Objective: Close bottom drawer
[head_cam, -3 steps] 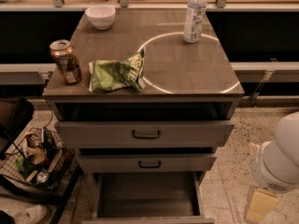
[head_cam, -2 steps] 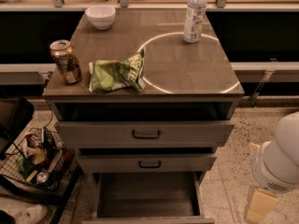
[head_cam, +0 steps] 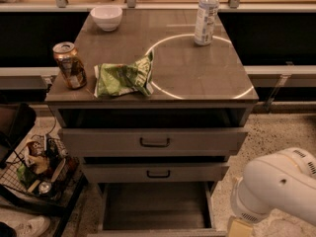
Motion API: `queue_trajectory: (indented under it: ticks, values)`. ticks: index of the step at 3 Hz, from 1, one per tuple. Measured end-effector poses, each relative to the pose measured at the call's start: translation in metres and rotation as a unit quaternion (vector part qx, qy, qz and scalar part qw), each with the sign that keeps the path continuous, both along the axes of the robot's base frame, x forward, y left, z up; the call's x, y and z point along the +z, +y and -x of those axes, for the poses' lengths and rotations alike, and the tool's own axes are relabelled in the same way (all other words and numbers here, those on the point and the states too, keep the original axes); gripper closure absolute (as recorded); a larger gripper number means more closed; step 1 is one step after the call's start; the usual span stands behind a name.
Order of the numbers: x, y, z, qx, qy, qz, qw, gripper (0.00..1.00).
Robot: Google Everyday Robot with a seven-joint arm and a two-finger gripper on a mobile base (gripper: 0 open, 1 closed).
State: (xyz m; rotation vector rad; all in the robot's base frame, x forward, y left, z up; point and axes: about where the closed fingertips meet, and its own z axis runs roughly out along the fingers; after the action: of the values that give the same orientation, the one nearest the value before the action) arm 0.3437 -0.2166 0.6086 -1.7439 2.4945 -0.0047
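The grey cabinet (head_cam: 153, 110) has three drawers. The bottom drawer (head_cam: 156, 206) is pulled far out toward me, and its plain grey tray lies open and empty. Its front runs along the lower edge of the view, and its handle is out of view. The middle drawer (head_cam: 157, 172) and the top drawer (head_cam: 154, 141) stand slightly out, each with a black handle. A white arm segment (head_cam: 276, 186) shows at the lower right, beside the open drawer. The gripper itself is partly in view at the bottom edge of the frame.
On the cabinet top stand a soda can (head_cam: 69, 65), a green chip bag (head_cam: 123, 77), a white bowl (head_cam: 106, 17) and a water bottle (head_cam: 206, 17). A wire basket of clutter (head_cam: 37, 169) sits on the floor at the left. A speckled floor (head_cam: 276, 132) lies at the right.
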Motion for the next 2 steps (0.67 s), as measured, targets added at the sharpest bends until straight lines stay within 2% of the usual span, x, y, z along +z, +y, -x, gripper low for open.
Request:
queue_trajectory:
  ticks: [1, 2]
  values:
    - [-0.084, 0.032, 0.005, 0.003, 0.02, -0.024, 0.9995, 0.0]
    - [-0.161, 0.064, 0.006, 0.005, 0.03, -0.049, 0.9983, 0.0]
